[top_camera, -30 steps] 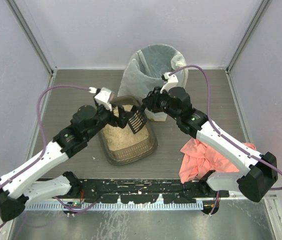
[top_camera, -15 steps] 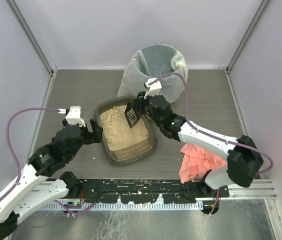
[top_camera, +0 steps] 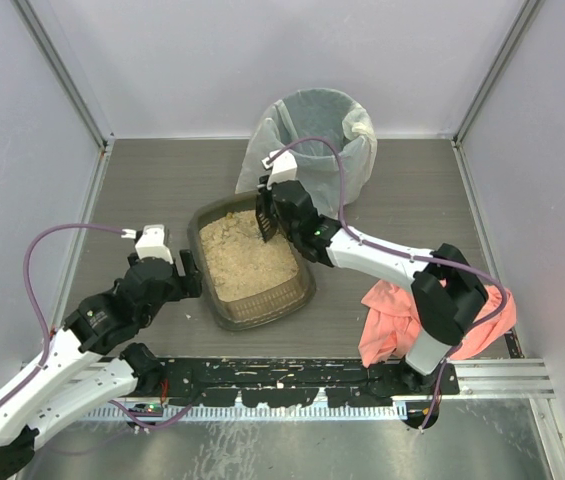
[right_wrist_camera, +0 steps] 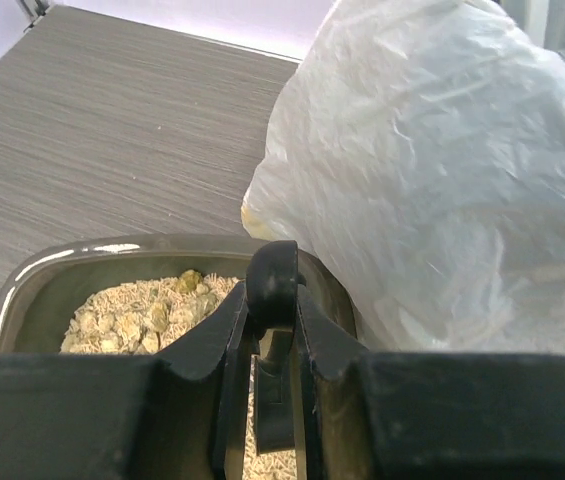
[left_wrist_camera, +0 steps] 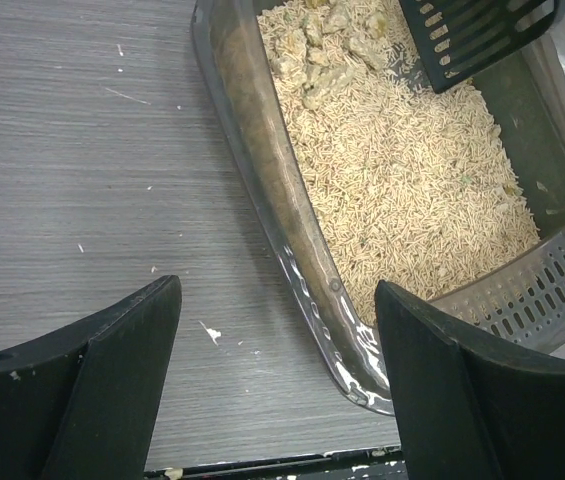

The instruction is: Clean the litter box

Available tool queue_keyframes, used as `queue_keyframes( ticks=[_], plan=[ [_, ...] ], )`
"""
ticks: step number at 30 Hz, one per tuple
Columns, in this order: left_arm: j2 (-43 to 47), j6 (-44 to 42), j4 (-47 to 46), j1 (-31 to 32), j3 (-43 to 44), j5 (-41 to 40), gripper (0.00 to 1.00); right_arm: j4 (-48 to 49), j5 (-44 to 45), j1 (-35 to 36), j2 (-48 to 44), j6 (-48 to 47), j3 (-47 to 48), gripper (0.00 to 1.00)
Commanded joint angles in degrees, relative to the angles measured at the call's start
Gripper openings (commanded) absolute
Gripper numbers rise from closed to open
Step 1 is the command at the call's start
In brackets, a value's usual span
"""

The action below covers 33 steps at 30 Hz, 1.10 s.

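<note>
Bin and cloth on the grey wood-grain desk (top_camera: pixel 162 190)
A white-bagged round bin (top_camera: pixel 258 158) stands at the middle of the far edge; a crumpled pink cloth (top_camera: pixel 392 310) lies by the near right corner.

Shallow, dark grey-brown translucent litter box (top_camera: pixel 265 310) lies flat mid-desk, slightly left of centre, holding tan granules (top_camera: pixel 247 265), clumps (left_wrist_camera: pixel 332 55) at its far end.
</note>
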<state>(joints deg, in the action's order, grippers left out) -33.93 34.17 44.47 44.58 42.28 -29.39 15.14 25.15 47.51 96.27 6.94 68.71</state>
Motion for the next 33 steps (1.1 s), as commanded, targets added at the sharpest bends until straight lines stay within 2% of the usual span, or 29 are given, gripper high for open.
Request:
queue_keyframes(
  ticks=[1,9,15,33],
  plan=[
    [1.06,1.16,1.78,0.03,2.41,-2.81,0.8,3.52,2.99,-0.13,2.83,-2.75,5.37,0.01],
    [1.97,-0.87,8.4,0.04,7.72,-5.4,0.79,2.84,3.03,-0.13,7.76,-4.03,8.58,0.01],
    [3.55,-2.12,12.21,0.06,10.56,-7.37,0.8,3.34,2.88,-0.04,7.6,-3.1,7.48,0.01],
    [3.8,-3.02,10.94,0.05,9.23,-7.29,0.8,3.32,0.73,0.13,1.53,-6.03,6.13,0.01]
  ],
)
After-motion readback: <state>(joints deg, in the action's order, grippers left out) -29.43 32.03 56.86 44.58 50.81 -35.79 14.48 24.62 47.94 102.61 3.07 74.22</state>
